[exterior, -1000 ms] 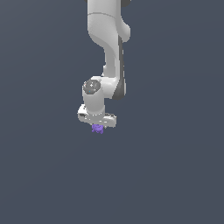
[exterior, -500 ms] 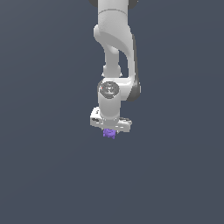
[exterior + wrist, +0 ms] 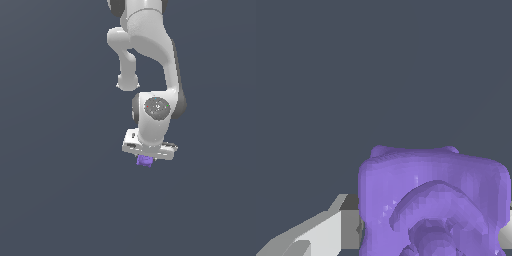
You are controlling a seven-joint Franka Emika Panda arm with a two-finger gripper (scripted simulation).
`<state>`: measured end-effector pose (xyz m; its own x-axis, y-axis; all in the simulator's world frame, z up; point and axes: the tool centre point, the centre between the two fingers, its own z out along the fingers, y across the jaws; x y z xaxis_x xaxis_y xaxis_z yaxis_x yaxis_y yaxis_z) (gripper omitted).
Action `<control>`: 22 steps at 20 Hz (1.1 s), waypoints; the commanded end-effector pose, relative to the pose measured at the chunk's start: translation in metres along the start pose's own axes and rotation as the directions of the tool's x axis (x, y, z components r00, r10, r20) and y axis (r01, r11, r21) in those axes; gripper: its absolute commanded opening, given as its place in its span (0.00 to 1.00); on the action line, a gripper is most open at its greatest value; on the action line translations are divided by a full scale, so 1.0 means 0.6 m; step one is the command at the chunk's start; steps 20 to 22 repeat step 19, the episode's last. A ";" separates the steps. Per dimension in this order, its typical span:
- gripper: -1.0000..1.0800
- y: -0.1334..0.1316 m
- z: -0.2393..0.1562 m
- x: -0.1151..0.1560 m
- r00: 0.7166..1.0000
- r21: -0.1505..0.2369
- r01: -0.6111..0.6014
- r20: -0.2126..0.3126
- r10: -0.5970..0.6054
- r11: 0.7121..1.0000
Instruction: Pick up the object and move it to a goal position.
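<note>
A plain slate-grey backdrop fills both views, with no table edge or goal marker showing. The hand (image 3: 146, 159) hangs at about five o'clock of centre in the exterior view, clamped on the purple lump (image 3: 145, 160) just beneath it. This looks like the carrying step; next, hold the squeeze and travel to the goal.

Exterior view: distant, looking down on arm (image 3: 150, 65). Wrist view: very close. Shared: purple object (image 3: 145, 160) (image 3: 433, 200).
</note>
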<state>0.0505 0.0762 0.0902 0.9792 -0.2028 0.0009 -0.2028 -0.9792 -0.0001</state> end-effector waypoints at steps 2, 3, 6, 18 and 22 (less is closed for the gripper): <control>0.00 -0.043 -0.011 0.017 1.000 -0.001 -0.002 0.001 0.002 1.000; 0.00 -0.053 -0.014 0.021 1.000 -0.001 -0.002 0.001 0.002 1.000; 0.00 -0.078 -0.020 0.031 1.000 -0.001 -0.002 0.001 0.002 1.000; 0.00 -0.119 -0.031 0.050 1.000 -0.001 -0.002 0.001 0.002 1.000; 0.00 -0.120 -0.031 0.050 1.000 -0.001 -0.002 0.001 0.002 1.000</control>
